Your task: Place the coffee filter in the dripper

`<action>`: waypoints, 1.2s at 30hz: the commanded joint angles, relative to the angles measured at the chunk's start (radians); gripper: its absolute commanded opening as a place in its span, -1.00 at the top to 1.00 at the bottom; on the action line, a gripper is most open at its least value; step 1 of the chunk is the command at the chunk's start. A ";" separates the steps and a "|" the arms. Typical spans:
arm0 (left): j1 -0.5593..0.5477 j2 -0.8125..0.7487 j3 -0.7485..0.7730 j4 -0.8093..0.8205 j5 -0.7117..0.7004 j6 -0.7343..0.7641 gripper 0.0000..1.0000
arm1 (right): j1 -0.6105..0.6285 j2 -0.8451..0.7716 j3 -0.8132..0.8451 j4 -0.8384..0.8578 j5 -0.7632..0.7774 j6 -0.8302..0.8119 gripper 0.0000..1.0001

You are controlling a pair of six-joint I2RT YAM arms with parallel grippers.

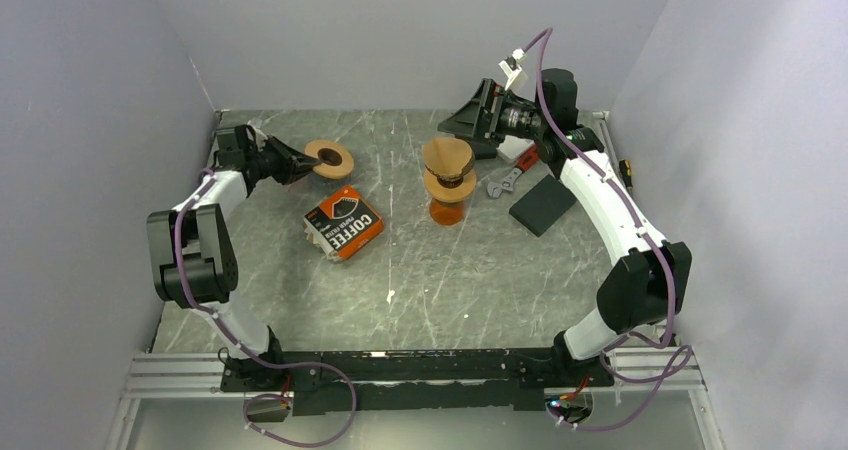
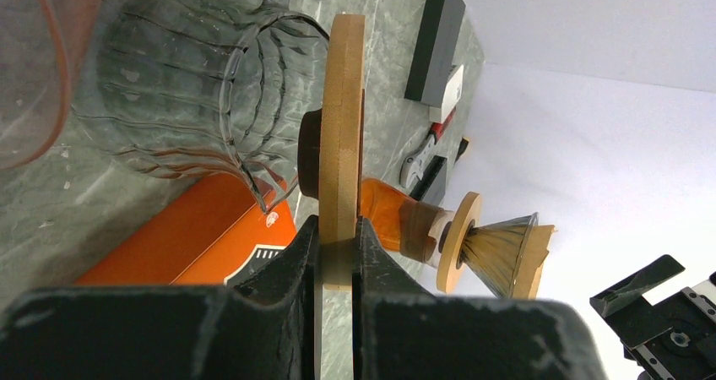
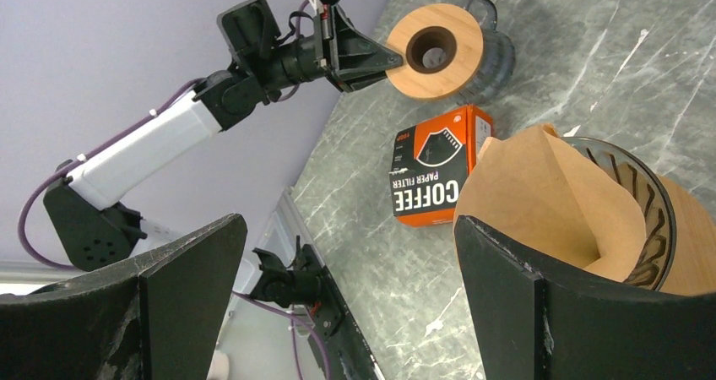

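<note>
A brown paper coffee filter (image 1: 447, 156) sits in a glass dripper with a wooden collar (image 1: 450, 184), which stands on an orange glass base (image 1: 446, 211) at mid table. In the right wrist view the filter (image 3: 549, 203) leaves part of the ribbed glass cone (image 3: 646, 215) bare. My right gripper (image 1: 452, 122) is open and empty just behind it, one finger (image 3: 507, 295) beside the filter. My left gripper (image 1: 297, 160) is shut on a loose wooden collar (image 2: 342, 135), held tilted over a glass jug at the back left.
An orange coffee filter box (image 1: 343, 222) lies between the dripper and the jug. A wrench (image 1: 505, 180), a black block (image 1: 542, 205) and a white item (image 1: 515, 148) lie at the back right under my right arm. Grey walls close the left, back and right.
</note>
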 commanded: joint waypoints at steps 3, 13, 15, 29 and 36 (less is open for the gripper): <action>0.023 0.011 0.026 0.134 0.061 0.019 1.00 | -0.007 0.000 0.020 0.030 -0.014 -0.011 -0.98; 0.034 0.063 0.034 0.119 0.065 0.019 1.00 | -0.007 0.000 0.015 0.029 -0.016 -0.014 -0.98; 0.036 0.069 0.021 0.136 0.062 0.009 1.00 | -0.007 -0.001 0.018 0.023 -0.015 -0.018 -0.98; 0.036 0.031 0.002 0.073 0.001 0.042 0.49 | -0.007 -0.020 -0.002 0.026 -0.013 -0.020 -0.99; 0.036 0.012 0.024 -0.033 -0.049 0.092 0.09 | -0.007 -0.024 -0.009 0.029 -0.013 -0.020 -0.99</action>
